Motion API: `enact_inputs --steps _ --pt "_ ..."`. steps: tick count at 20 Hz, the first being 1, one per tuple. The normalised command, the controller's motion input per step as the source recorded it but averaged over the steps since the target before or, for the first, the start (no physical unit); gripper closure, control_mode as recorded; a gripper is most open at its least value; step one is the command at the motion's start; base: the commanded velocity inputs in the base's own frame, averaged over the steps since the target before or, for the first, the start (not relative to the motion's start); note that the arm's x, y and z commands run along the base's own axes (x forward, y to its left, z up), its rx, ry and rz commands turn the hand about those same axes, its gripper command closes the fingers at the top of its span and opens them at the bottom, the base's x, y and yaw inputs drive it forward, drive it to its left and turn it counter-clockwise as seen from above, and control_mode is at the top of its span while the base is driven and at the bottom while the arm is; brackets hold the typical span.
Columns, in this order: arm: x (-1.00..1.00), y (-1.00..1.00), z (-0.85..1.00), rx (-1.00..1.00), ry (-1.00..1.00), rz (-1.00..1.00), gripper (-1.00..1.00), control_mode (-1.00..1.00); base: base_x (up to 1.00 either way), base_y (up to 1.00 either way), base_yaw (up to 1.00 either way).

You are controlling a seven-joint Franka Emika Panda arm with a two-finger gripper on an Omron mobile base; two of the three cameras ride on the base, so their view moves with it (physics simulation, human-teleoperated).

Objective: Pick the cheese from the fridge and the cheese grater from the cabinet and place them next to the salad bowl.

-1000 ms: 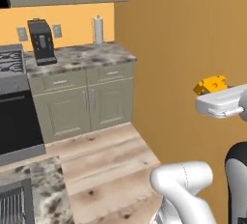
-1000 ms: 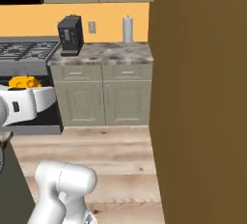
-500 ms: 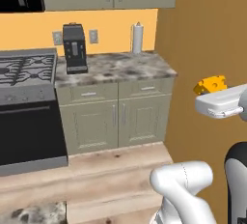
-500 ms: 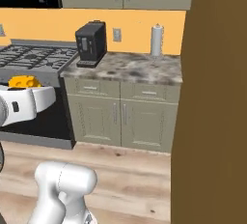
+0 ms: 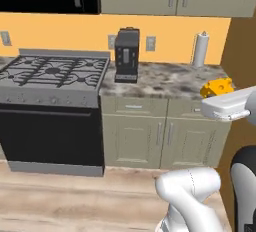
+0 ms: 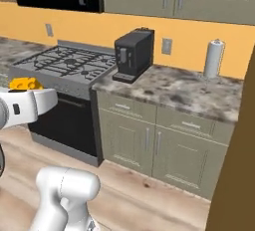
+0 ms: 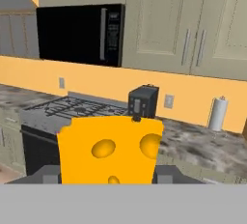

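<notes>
Facing a marbled kitchen counter (image 5: 170, 83) with a black coffee machine (image 5: 126, 55), the gripper (image 7: 108, 179) is clamping the cheese (image 7: 110, 148)

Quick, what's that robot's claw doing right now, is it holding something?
Gripper: closed on the cheese, a yellow-orange wedge with holes, carried in the air in front of the stove.

Matt cheese (image 7: 109, 149); speckled, seemingly stone counter (image 5: 165, 82).

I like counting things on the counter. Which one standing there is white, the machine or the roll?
The paper towel roll, a slim white upright cylinder near the counter's right end. The coffee machine beside the stove is black and boxy.
</notes>
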Motion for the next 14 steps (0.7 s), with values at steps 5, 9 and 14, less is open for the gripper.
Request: enact_inputs --steps 5,9,14 --pt "0.0 0.0 0.0 0.0 0.0 0.0 1.0 1.0 0.4 0.0 0.56" --pt "0.0 0.0 0.0 0.0 0.0 0.0 1.0 1.0 0.41 0.0 0.57" --pt "0.0 0.0 0.0 0.0 0.0 0.0 1.0 1.0 0.47 0.0 0.55"
